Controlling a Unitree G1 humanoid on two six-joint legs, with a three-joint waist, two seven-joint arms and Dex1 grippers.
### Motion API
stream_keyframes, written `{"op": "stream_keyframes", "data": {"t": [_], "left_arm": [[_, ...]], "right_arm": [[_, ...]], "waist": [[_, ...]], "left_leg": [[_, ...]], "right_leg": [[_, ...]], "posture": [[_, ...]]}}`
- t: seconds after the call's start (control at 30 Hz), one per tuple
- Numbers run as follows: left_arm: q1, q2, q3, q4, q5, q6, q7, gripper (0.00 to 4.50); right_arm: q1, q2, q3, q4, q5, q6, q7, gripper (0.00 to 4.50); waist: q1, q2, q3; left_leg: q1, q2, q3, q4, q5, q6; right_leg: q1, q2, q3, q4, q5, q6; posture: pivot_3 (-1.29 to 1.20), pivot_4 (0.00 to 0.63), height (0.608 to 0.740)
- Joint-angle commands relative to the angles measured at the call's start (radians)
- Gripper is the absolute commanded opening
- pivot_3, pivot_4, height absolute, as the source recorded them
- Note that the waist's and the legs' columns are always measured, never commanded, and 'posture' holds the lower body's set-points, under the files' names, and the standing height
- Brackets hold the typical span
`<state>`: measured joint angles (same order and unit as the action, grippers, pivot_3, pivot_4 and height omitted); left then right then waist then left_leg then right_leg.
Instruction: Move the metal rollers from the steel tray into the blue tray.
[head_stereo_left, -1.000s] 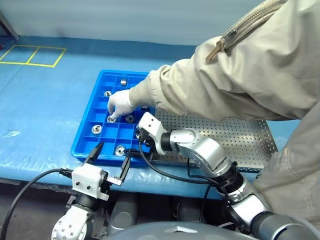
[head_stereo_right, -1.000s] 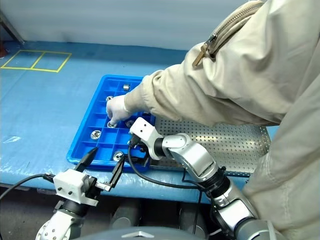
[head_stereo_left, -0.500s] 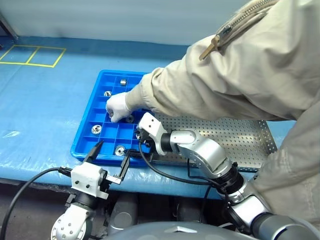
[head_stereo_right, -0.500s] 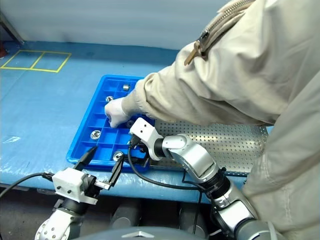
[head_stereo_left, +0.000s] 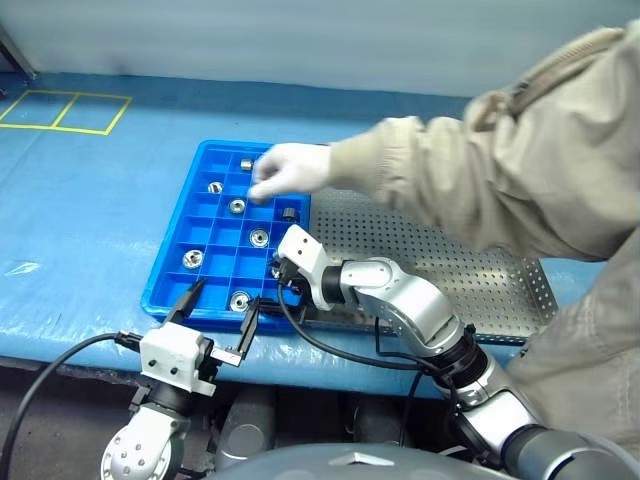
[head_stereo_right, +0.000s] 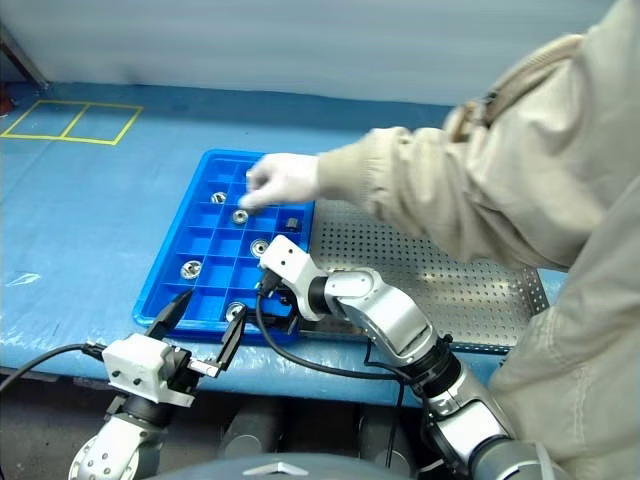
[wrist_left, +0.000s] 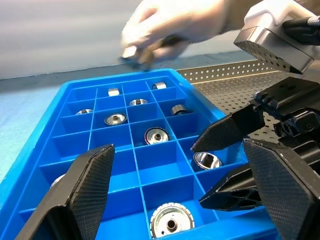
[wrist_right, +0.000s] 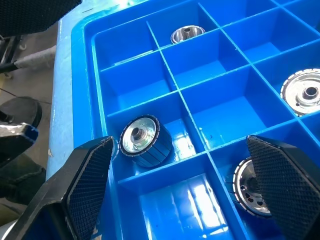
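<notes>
The blue tray (head_stereo_left: 172, 270) lies on the table with several metal rollers in its compartments, among them one (head_stereo_left: 259, 238) in the middle and one (head_stereo_left: 240, 300) in the near row. The steel tray (head_stereo_left: 470, 280) sits against its right side. My left gripper (head_stereo_left: 225, 300) is open and level, just short of the blue tray's near rim. My right gripper (wrist_right: 180, 142) is open with nothing between its fingers, low over the near right compartments; a roller (wrist_right: 142, 140) lies below it. A person's gloved hand (head_stereo_left: 290, 168) hovers over the tray's far rows, holding something small and blurred.
The person's beige sleeve (head_stereo_left: 470, 190) reaches in from the right, across the steel tray. The trays rest on a blue plastic sheet (head_stereo_left: 80, 220) with yellow marking lines (head_stereo_left: 65, 112) at the far left. The table's front edge runs just behind my left gripper.
The person's hand has lifted out of the blue tray's middle compartments and moved toward the far rows; the arm has drawn back to the right. Both my grippers have stayed still.
</notes>
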<state>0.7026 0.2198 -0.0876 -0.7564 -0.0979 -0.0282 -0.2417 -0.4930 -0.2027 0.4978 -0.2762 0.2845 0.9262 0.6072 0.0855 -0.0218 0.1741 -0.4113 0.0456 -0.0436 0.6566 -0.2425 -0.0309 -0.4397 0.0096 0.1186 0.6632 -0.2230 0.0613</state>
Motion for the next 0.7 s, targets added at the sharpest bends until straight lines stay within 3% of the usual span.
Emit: {"op": "stream_keyframes", "data": {"t": [0.03,0.7], "left_arm": [[0.014,-0.002,-0.002,-0.011,-0.003,-0.023,0.000,4.50],[0.015,0.007,0.004,-0.028,-0.009,-0.009,-0.009,4.50]], "right_arm": [[-0.006,0.002,-0.020,-0.042,0.011,-0.006,-0.001,4.49],[-0.002,-0.008,-0.003,-0.059,0.014,-0.004,0.005,4.49]], "waist": [[0.000,0.000,0.000],[-0.001,0.000,0.000]], "left_leg": [[0.000,0.000,0.000,0.000,0.000,0.000],[0.000,0.000,0.000,0.000,0.000,0.000]], "right_leg": [[0.000,0.000,0.000,0.000,0.000,0.000],[0.000,0.000,0.000,0.000,0.000,0.000]], "posture": [[0.30,0.150,0.740],[0.30,0.150,0.740]]}}
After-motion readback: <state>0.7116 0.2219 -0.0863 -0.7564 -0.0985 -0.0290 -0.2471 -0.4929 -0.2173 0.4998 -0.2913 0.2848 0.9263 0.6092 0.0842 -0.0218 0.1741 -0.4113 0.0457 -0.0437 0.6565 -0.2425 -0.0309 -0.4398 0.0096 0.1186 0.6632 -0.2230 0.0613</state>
